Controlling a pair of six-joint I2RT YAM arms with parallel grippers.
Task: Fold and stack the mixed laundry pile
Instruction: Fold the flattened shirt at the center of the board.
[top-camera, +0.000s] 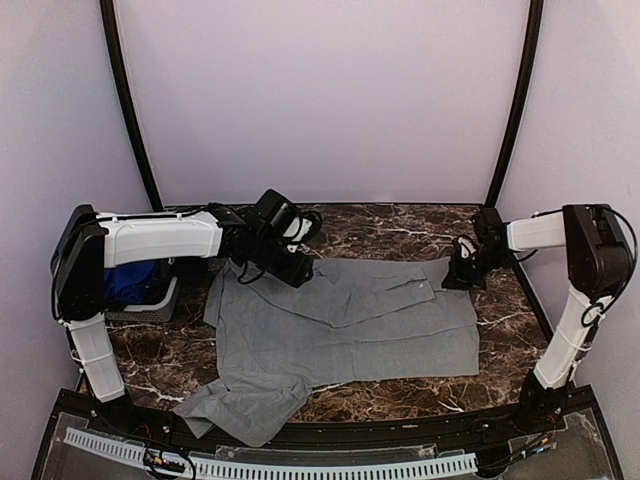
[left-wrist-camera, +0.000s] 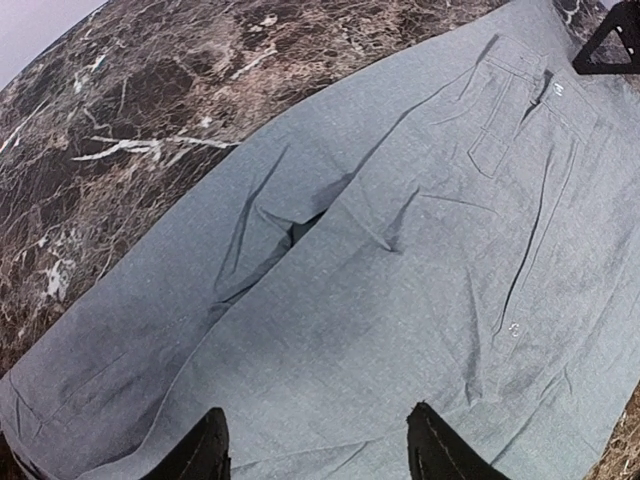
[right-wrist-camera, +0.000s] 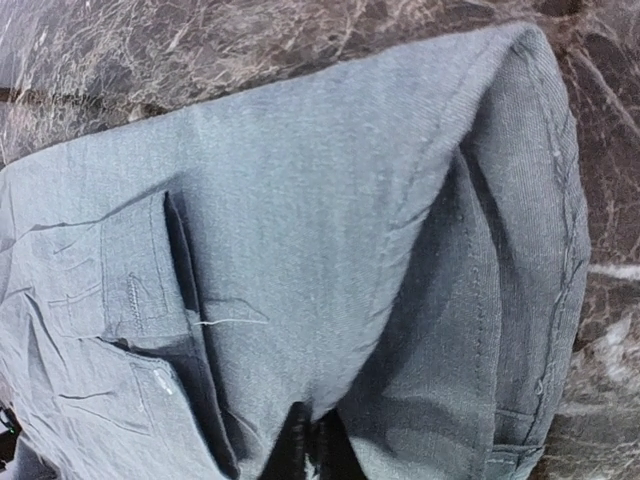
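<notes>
A grey shirt (top-camera: 350, 320) from the mixed laundry pile lies spread on the dark marble table (top-camera: 400, 225), one sleeve trailing toward the near left edge. My left gripper (top-camera: 292, 268) hovers open over the shirt's far left edge; in the left wrist view its fingertips (left-wrist-camera: 215, 430) stand wide apart above the flat grey shirt (left-wrist-camera: 400, 250), holding nothing. My right gripper (top-camera: 460, 275) is at the shirt's far right corner. In the right wrist view the right gripper (right-wrist-camera: 315, 430) is shut on a raised fold of the shirt (right-wrist-camera: 330, 230).
A small grey basket (top-camera: 150, 305) at the left edge, under the left arm, holds royal-blue cloth (top-camera: 130, 283). Black frame posts rise at the back corners. The table's near rail (top-camera: 300, 465) runs below the sleeve.
</notes>
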